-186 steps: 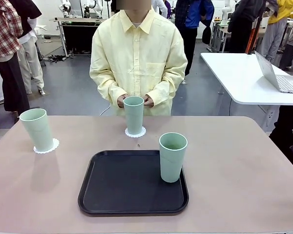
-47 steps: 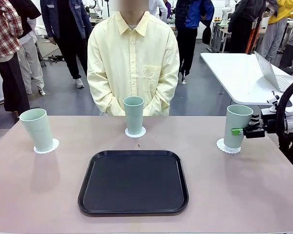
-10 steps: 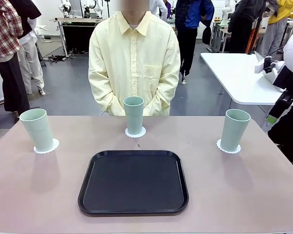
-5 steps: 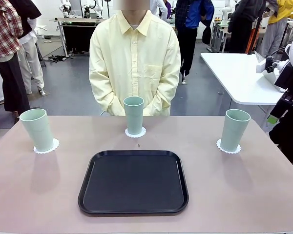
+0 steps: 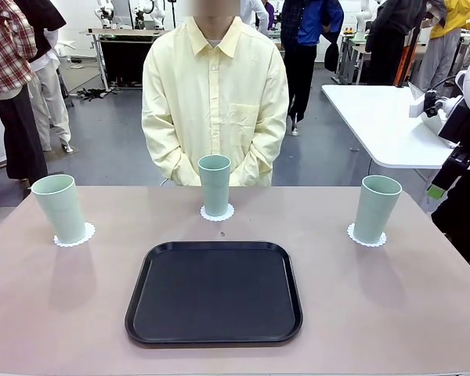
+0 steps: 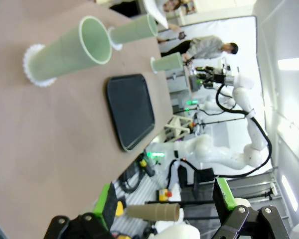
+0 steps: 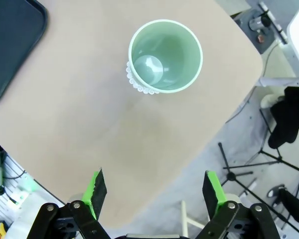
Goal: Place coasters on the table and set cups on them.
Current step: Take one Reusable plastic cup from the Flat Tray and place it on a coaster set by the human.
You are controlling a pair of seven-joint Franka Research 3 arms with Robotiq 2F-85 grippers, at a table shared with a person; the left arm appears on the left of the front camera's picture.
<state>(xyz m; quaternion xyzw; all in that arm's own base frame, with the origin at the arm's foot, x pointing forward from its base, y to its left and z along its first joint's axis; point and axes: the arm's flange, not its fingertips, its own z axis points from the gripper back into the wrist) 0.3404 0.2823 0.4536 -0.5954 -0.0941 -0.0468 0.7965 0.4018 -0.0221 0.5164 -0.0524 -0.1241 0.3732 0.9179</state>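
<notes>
Three cups are standing upright on the table (image 5: 376, 313), each sitting on its own coaster: left cup (image 5: 59, 207), middle cup (image 5: 215, 184) and right cup (image 5: 376, 208) on the right coaster (image 5: 366, 238). The black tray (image 5: 214, 294) is lying between them. The right gripper (image 7: 154, 191) is hovering to the right of the right cup with jaws spread and holding nothing; the left gripper (image 6: 164, 204) is likewise standing open.

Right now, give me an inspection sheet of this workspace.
Surface: table, beige, one small dark speck near the middle.
Job's things: three cups, each upright on its coaster.
Clutter: black tray, nothing on it.
Grippers: left gripper open, holding nothing; right gripper open, to the right of the right cup.
Cables: nothing seen on the table.
Surroundings: person at the far edge; white table with laptop.
</notes>
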